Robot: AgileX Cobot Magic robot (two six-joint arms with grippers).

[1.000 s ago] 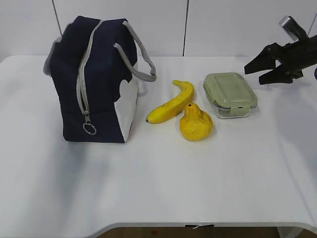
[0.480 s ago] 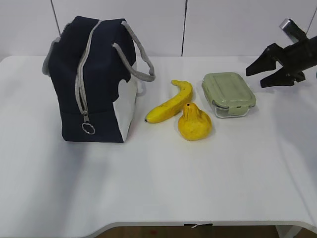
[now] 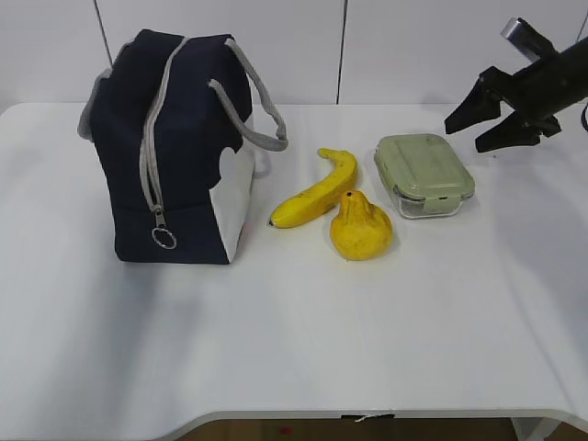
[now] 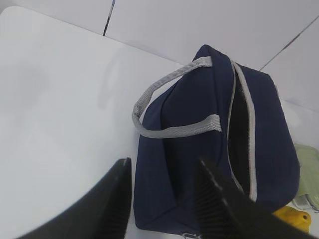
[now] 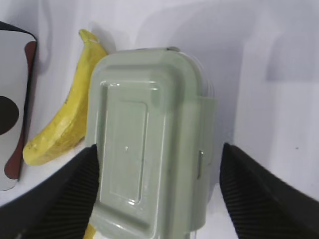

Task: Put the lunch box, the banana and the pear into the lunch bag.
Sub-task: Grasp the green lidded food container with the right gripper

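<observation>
Pear point(image 3: 361, 227) in exterior view, mostly hidden from right wrist

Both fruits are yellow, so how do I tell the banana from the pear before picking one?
The banana is long and curved; the pear is squat with a narrow neck. The banana lies flat with its stem end pointing away, while the pear's dark stem faces up. The banana sits nearer the lunch bag; the pear is closer to the front edge. Both rest on the table.

Right gripper point(image 3: 478, 124) raised, jaws wide; left gripper point(image 4: 164, 199) half-open
</observation>
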